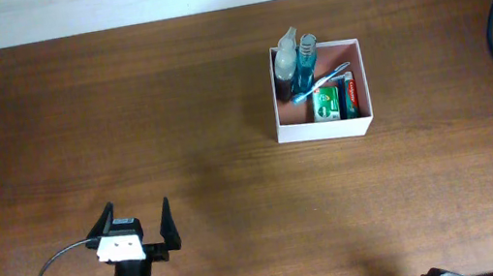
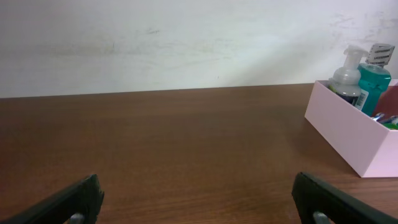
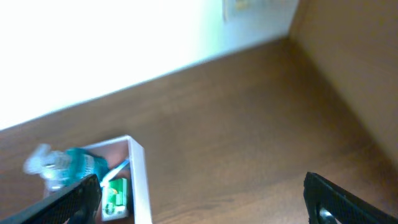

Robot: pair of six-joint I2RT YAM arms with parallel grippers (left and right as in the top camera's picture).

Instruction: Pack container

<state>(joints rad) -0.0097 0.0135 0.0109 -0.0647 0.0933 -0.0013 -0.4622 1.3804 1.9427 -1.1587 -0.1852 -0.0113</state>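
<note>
Overhead: container is seen upper right on table, already filled w/ bottles, toothbrush, green packet. No loose items are seen outside it; packing is judged done. Left gripper and right gripper are spread wide, nothing held.
</note>
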